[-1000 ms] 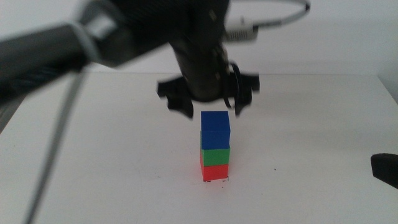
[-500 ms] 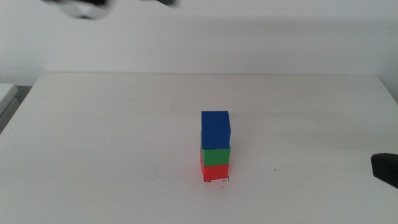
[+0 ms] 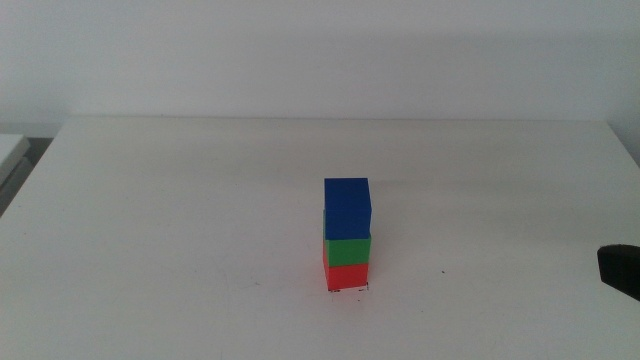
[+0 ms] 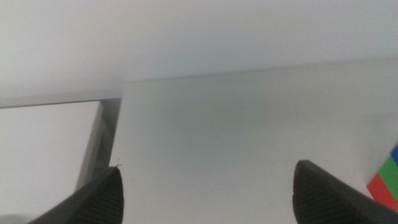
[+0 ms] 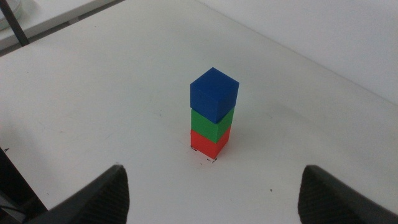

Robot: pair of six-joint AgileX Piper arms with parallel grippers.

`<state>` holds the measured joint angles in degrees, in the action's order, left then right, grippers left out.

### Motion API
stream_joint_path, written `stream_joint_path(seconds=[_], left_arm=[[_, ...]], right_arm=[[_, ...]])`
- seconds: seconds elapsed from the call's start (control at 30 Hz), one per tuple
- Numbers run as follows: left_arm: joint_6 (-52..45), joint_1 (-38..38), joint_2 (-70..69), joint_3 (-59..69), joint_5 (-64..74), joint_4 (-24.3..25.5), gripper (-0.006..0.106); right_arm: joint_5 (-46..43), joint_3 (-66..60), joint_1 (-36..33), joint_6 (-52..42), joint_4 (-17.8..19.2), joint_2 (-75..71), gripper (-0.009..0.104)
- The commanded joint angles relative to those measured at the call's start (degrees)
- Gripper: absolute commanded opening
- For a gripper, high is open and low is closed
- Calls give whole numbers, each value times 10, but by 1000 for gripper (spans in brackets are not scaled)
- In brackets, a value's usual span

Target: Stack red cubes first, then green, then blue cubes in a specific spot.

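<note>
A three-cube stack stands near the middle of the white table [image 3: 180,220]: the red cube [image 3: 346,275] at the bottom, the green cube [image 3: 347,250] on it, the blue cube [image 3: 347,208] on top, turned slightly. Tiny black corner marks of the specific spot [image 3: 349,290] show around the red cube's base. The right wrist view shows the same blue cube [image 5: 214,94], green cube [image 5: 211,124] and red cube [image 5: 209,142]. My right gripper [image 5: 212,171] stands open, well back from the stack, and shows as a dark block [image 3: 620,270] at the right edge. My left gripper [image 4: 208,168] is open over bare table, with the stack's green cube [image 4: 390,169] at its view's edge.
A lone black speck [image 3: 443,271] lies on the table right of the stack. A second white surface [image 4: 43,143] adjoins the table's left edge across a narrow gap. A pale wall runs behind the table.
The left arm, which hung just above the blue cube a second ago, has lifted away and left the middle view. The stack has not moved.
</note>
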<state>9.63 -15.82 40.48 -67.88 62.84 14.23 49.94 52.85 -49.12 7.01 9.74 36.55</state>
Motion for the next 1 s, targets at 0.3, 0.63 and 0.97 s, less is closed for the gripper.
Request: stream_joint_path(seconds=[0.3, 0.63, 0.97], left_arm=[[-28, 44, -47, 51, -47, -106, 91], [-28, 44, -49, 55, -48, -92, 91], [-28, 44, -109, 236, -300, -160, 91]], right_arm=[[-5, -2, 3, -4, 7, -2, 93], [-5, -2, 3, -4, 7, -2, 93], [-88, -111, 30, -4, 25, -29, 93]])
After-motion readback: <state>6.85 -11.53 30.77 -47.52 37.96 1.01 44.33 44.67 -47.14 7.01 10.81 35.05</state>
